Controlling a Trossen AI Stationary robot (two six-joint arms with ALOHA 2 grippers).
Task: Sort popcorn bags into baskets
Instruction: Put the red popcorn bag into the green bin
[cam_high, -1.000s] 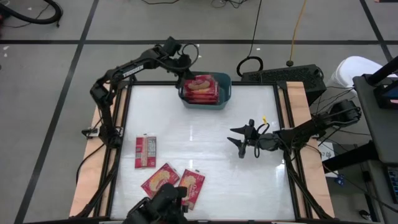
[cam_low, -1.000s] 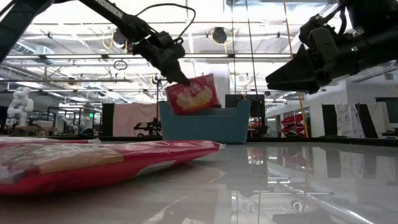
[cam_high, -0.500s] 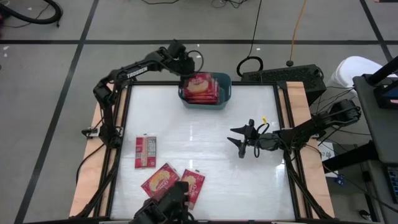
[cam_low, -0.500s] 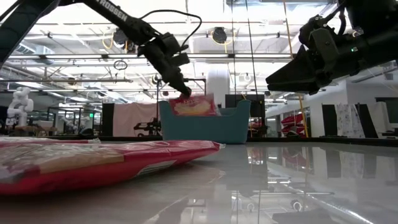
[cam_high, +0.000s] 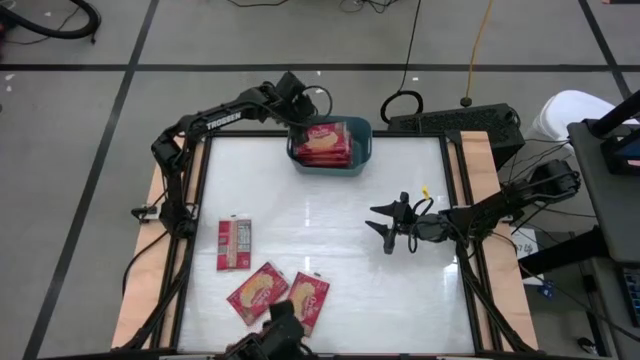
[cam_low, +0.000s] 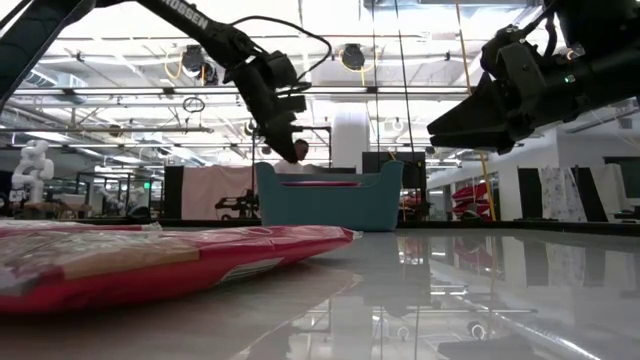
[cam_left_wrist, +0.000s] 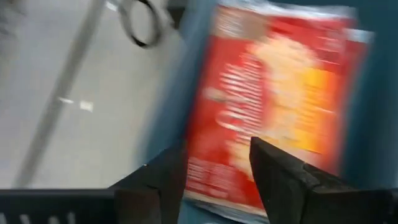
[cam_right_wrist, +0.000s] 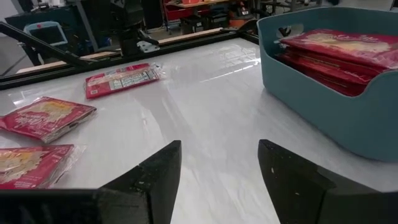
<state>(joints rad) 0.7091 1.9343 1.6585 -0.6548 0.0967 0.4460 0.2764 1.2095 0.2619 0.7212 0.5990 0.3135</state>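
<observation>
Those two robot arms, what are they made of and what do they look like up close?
Both are slim, dark, jointed arms. The left arm carries white lettering along one link, and a thin black cable loops beside its gripper. The right gripper ends in two blunt, dark, wedge-shaped fingers. What they are made of I cannot tell.

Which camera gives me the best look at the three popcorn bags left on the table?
The high view: all three popcorn bags lie apart and mostly unobstructed. The right wrist view also shows all three, obliquely. The low view shows only nearby ones edge-on. The left wrist view shows none.
</observation>
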